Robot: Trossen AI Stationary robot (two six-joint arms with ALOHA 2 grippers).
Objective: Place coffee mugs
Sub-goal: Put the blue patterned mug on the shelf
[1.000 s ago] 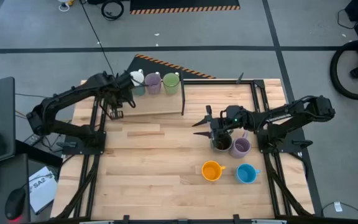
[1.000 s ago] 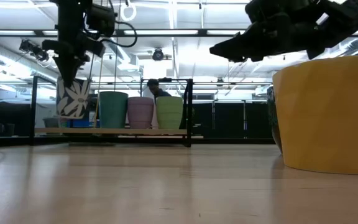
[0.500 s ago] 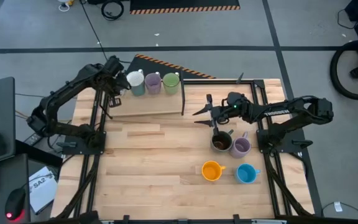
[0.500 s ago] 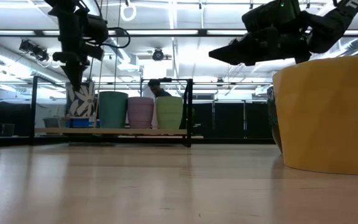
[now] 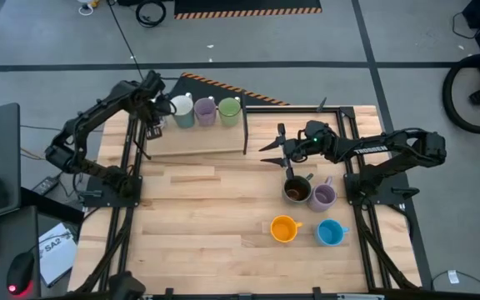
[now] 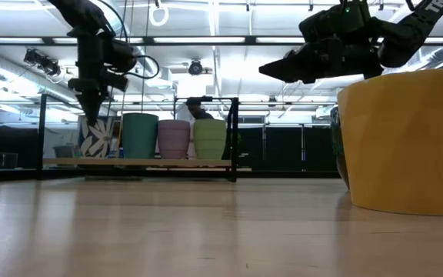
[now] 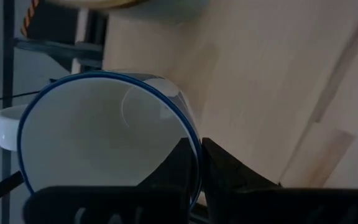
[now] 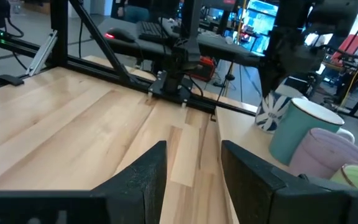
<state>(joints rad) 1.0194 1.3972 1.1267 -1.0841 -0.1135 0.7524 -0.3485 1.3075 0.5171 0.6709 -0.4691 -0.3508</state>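
My left gripper (image 5: 153,112) is shut on a white flower-patterned mug with a blue rim (image 6: 97,136) at the left end of a raised board (image 5: 198,138). Three mugs stand in a row beside it: teal-sided (image 6: 140,135), lilac (image 6: 174,138) and green (image 6: 210,138). My right gripper (image 5: 275,150) hangs open over the bare table, on the far side of the dark brown mug (image 5: 297,191). Near that mug stand a lilac mug (image 5: 323,197), an orange one (image 5: 283,228) and a blue one (image 5: 330,232). My left gripper holds the flowered mug by its wall at the blue rim (image 7: 194,155), opposite the handle (image 7: 5,124). One finger (image 7: 180,167) is inside the mug and the other (image 7: 229,177) outside, coming from above. The mug hangs slightly tilted, its base at board level; whether it rests there I cannot tell.
A black upright (image 5: 246,125) closes the board's right end, next to the green mug. Black frame rails run along the table's left and right sides. Open wood lies in the table's middle and near left part.
My left gripper carried the flowered mug toward the far-left corner of the board and lowered it beside the teal-sided mug. My right gripper, open throughout, rose from just over the dark brown mug and drew toward the far edge.
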